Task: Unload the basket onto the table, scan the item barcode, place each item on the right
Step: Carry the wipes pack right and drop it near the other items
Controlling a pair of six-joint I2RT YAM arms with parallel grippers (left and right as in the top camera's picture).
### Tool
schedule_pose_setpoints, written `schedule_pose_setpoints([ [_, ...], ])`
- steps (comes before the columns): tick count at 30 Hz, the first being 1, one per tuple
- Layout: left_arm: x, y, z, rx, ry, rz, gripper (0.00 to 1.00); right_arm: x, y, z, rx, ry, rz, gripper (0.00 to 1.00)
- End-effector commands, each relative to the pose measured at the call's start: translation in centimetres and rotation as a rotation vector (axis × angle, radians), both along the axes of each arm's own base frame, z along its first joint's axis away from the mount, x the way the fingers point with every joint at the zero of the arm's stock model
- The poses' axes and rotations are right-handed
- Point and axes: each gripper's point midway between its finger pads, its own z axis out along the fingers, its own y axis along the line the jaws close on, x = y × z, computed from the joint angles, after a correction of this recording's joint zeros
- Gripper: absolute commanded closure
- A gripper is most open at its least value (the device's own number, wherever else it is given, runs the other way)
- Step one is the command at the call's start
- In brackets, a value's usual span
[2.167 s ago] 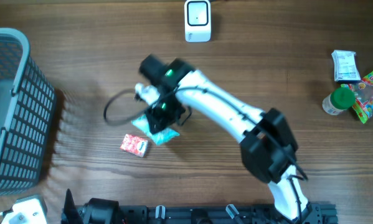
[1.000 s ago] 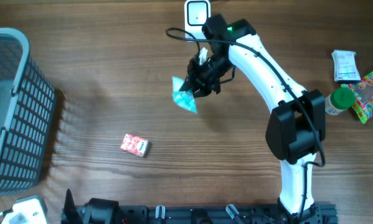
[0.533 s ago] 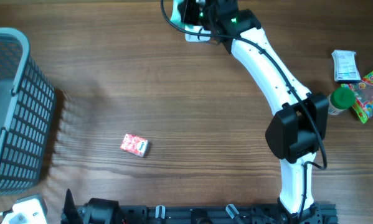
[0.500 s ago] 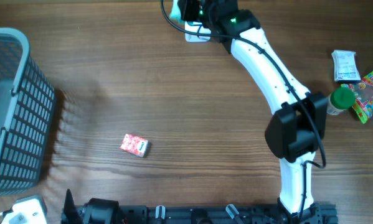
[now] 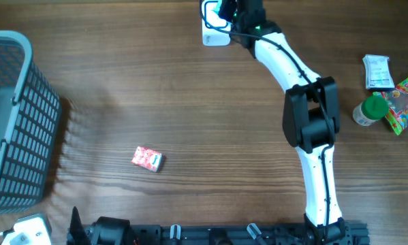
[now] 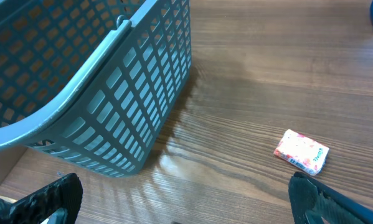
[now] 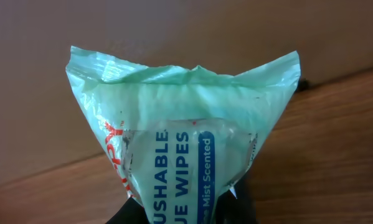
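Right wrist view: right jaws clamp the flushable wipes pack (image 7: 185, 137) at the far scanner (image 5: 210, 35), scan seemingly underway; left jaws apart.

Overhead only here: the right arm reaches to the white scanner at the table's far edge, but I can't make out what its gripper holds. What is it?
Observer: A pale green pack of flushable wipes, pinched at its lower end by the right gripper.
Reviewer: Is a barcode showing on the side facing the wrist camera?
Observer: No. Only the printed product wording faces that camera, and no barcode shows there.
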Motion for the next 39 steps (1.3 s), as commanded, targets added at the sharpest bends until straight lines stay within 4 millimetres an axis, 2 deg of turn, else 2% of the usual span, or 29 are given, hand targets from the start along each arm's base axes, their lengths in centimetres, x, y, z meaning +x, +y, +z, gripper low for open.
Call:
schedule_pose_setpoints([
  [1,-0.1,-0.1,0.0,-0.013,-0.012,0.0,0.0,-0.2,0.8,1.1,0.006,-0.006,-0.004,0.95],
  [3,-0.1,-0.1,0.0,-0.013,-0.012,0.0,0.0,-0.8,0.6,1.4,-0.01,0.028,-0.002,0.95],
  [4,-0.1,-0.1,0.0,-0.013,-0.012,0.0,0.0,-1.2,0.4,2.2,-0.024,0.036,0.003,0.95],
  [7,-0.1,-0.1,0.0,-0.013,-0.012,0.0,0.0,-3.0,-0.7,7.2,-0.077,0.02,0.027,0.95],
  [8,-0.1,-0.1,0.0,-0.013,-0.012,0.0,0.0,-4.6,-1.8,9.6,-0.111,0.036,0.033,0.95],
  [9,-0.1,-0.1,0.0,-0.013,-0.012,0.0,0.0,-6.3,-3.3,11.1,-0.145,0.07,0.008,0.95],
  [10,-0.1,-0.1,0.0,-0.013,-0.012,0.0,0.0,-8.2,-5.8,12.3,-0.201,0.118,-0.058,0.95],
  [12,-0.1,-0.1,0.0,-0.013,-0.012,0.0,0.0,-10.9,-10.5,13.8,-0.325,0.177,-0.187,0.95],
  [13,-0.1,-0.1,0.0,-0.013,-0.012,0.0,0.0,-12.7,-14.1,14.4,-0.414,0.225,-0.291,0.96],
  [14,-0.1,-0.1,0.0,-0.013,-0.012,0.0,0.0,-13.6,-16.5,14.4,-0.464,0.261,-0.35,0.95],
  [15,-0.1,-0.1,0.0,-0.013,-0.012,0.0,0.0,-14.0,-18.0,14.0,-0.498,0.295,-0.362,0.95],
  [19,-0.1,-0.1,0.0,-0.013,-0.012,0.0,0.0,-14.6,-25.3,8.1,-0.555,0.466,-0.415,0.95],
  [21,-0.1,-0.1,0.0,-0.013,-0.012,0.0,0.0,-14.2,-28.6,4.0,-0.507,0.533,-0.438,0.95],
  [23,-0.1,-0.1,0.0,-0.013,-0.012,0.0,0.0,-13.4,-31.2,-0.5,-0.434,0.58,-0.388,0.95],
  [24,-0.1,-0.1,0.0,-0.013,-0.012,0.0,0.0,-13.4,-32.3,-2.0,-0.41,0.6,-0.394,0.95],
  [27,-0.1,-0.1,0.0,-0.013,-0.012,0.0,0.0,-13.7,-36.2,-4.2,-0.395,0.636,-0.482,0.95],
  [30,-0.1,-0.1,0.0,-0.013,-0.012,0.0,0.0,-13.6,-38.9,-3.4,-0.377,0.603,-0.538,0.95],
  [31,-0.1,-0.1,0.0,-0.013,-0.012,0.0,0.0,-13.6,-39.4,-3.1,-0.376,0.595,-0.548,0.79],
  [32,-0.1,-0.1,0.0,-0.013,-0.012,0.0,0.0,-13.7,-39.8,-2.9,-0.38,0.595,-0.548,0.45],
  [34,-0.1,-0.1,0.0,-0.013,-0.012,0.0,0.0,-13.7,-39.5,-2.1,-0.396,0.6,-0.512,0.35],
  [35,-0.1,-0.1,0.0,-0.013,-0.012,0.0,0.0,-13.3,-38.5,-1.2,-0.389,0.589,-0.476,0.24],
  [36,-0.1,-0.1,0.0,-0.013,-0.012,0.0,0.0,-13.1,-37.3,-0.1,-0.378,0.572,-0.449,0.09],
  [37,-0.1,-0.1,0.0,-0.013,-0.012,0.0,0.0,-12.8,-35.8,1.1,-0.367,0.55,-0.416,0.01],
  [38,-0.1,-0.1,0.0,-0.013,-0.012,0.0,0.0,-12.7,-33.6,2.5,-0.347,0.524,-0.367,0.01],
  [39,-0.1,-0.1,0.0,-0.013,-0.012,0.0,0.0,-12.8,-30.7,3.7,-0.31,0.506,-0.289,0.01],
])
